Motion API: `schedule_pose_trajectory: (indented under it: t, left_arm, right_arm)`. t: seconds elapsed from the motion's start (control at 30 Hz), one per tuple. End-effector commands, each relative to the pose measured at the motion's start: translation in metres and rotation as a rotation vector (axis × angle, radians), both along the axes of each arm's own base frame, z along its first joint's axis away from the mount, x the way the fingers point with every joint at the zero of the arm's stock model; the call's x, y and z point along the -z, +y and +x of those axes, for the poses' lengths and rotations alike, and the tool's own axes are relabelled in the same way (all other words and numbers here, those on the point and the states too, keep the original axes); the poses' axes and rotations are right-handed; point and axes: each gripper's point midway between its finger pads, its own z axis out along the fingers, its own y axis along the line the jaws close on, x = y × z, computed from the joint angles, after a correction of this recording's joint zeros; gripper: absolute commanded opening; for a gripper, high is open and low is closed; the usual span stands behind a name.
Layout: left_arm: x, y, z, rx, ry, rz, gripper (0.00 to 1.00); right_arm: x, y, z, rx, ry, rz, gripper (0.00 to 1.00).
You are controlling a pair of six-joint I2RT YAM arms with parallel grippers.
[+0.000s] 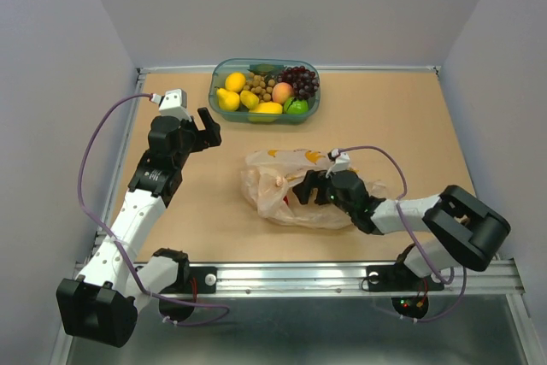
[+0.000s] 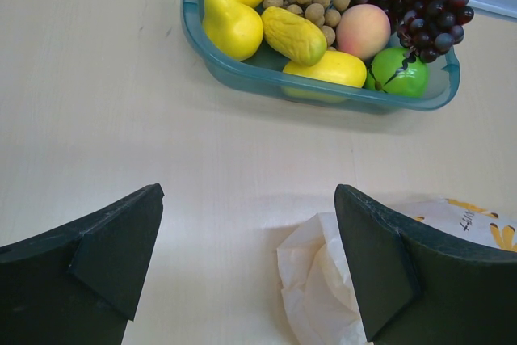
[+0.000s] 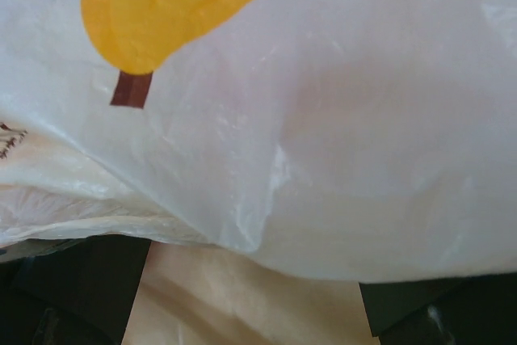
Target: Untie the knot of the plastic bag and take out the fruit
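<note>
Tool, left [image 1: 208, 128]: jaws wide, empty; arm raised over left worktop [image 1: 402, 126], angled toward far tub [image 1: 220, 74]. Tool, right [image 1: 306, 187]: arm stretched low, jaws wide, pressed against bag [image 1: 272, 167] at worktop centre.

Plastic bag [image 3: 339, 167] cropped by right wrist view

The tan surface [image 1: 410, 126] carries a teal tub [image 2: 234, 74] at its far edge. A crumpled plastic bag [image 1: 265, 173] lies near the middle, well apart from the tub.
</note>
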Motion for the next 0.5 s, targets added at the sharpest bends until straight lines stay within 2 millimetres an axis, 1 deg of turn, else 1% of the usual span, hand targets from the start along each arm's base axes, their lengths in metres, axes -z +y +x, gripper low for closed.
schedule_pose_trajectory:
  t: [0.0,0.03,0.07,0.1,0.13,0.17,0.23,0.27,0.37,0.4,0.43,0.47]
  left_arm:
    - [-0.008,-0.003,0.0,0.019,-0.037,0.003,0.98]
    - [-0.008,-0.003,0.0,0.019,-0.04,0.001,0.98]
    - [-0.008,-0.003,0.0,0.018,-0.039,0.005,0.98]
    - [-0.008,-0.003,0.0,0.018,-0.039,0.005,0.98]
    - [-0.008,-0.002,0.001,0.015,-0.038,0.004,0.98]
    - [-0.009,-0.003,0.0,0.018,-0.041,0.005,0.98]
    - [-0.007,-0.003,0.001,0.017,-0.036,0.005,0.98]
    - [-0.006,-0.003,0.0,0.019,-0.034,0.004,0.98]
    - [-0.006,-0.004,0.0,0.021,-0.033,0.004,0.98]
    - [-0.006,-0.004,0.001,0.021,-0.034,0.004,0.98]
    - [-0.005,-0.004,0.0,0.023,-0.031,0.002,0.98]
    - [-0.005,-0.005,0.001,0.028,-0.031,0.001,0.98]
  right_arm:
    - [-0.052,0.015,0.028,0.084,-0.208,0.198,1.0]
    - [-0.044,0.012,0.031,0.108,-0.209,0.186,1.0]
    - [-0.042,0.012,0.032,0.12,-0.217,0.188,1.0]
    - [-0.049,0.012,0.035,0.134,-0.246,0.218,1.0]
    - [-0.039,0.008,0.039,0.172,-0.242,0.203,1.0]
    - [-0.044,0.009,0.042,0.185,-0.266,0.232,1.0]
    - [-0.039,0.01,0.047,0.208,-0.267,0.234,1.0]
    - [-0.03,0.008,0.05,0.233,-0.257,0.22,1.0]
    - [-0.028,0.008,0.06,0.294,-0.268,0.24,1.0]
    - [-0.021,0.01,0.061,0.295,-0.265,0.235,1.0]
    - [-0.023,0.014,0.066,0.29,-0.28,0.235,1.0]
    - [-0.021,0.017,0.067,0.285,-0.282,0.234,1.0]
